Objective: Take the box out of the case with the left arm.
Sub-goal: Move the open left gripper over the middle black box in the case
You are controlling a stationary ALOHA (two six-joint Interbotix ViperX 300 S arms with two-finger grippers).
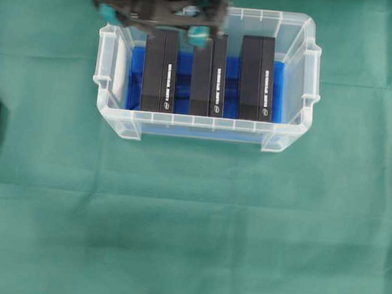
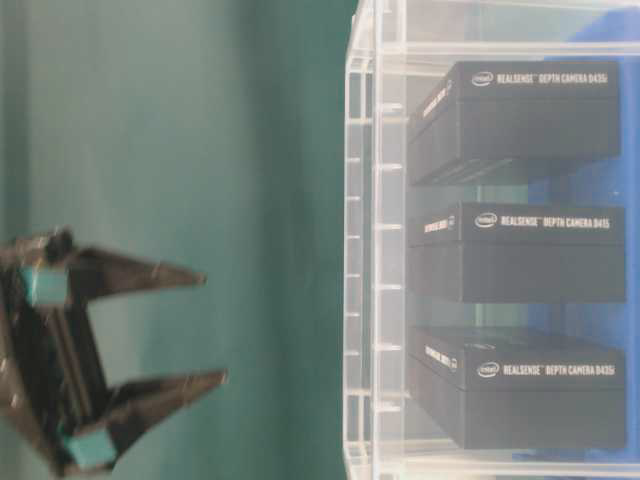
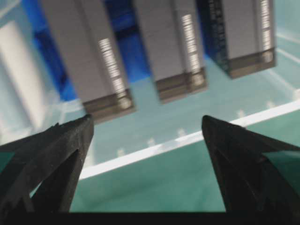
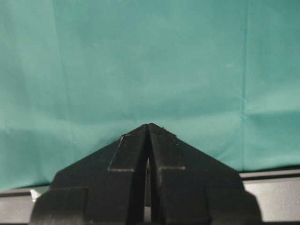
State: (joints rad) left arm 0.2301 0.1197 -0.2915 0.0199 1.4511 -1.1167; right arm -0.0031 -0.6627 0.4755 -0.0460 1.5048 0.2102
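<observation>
Overhead view: the left claw hangs with its fingers spread wide and nothing between them, over the far rim of the case. Three black boxes stand side by side on the blue liner. The leftmost box and the middle box lie just ahead of the claw, reaching away from it toward the case's near wall; the third box sits off to one side. Each box's long axis runs straight away from the claw, so the spread fingers would straddle a box across its narrow width. From the left wrist view the claw's opening frames the gap between two box ends, so it likely needs a small sideways shift before descending. The right claw is pressed together over bare worktop, well apart from the case; the left is plainly the nearer arm.
</observation>
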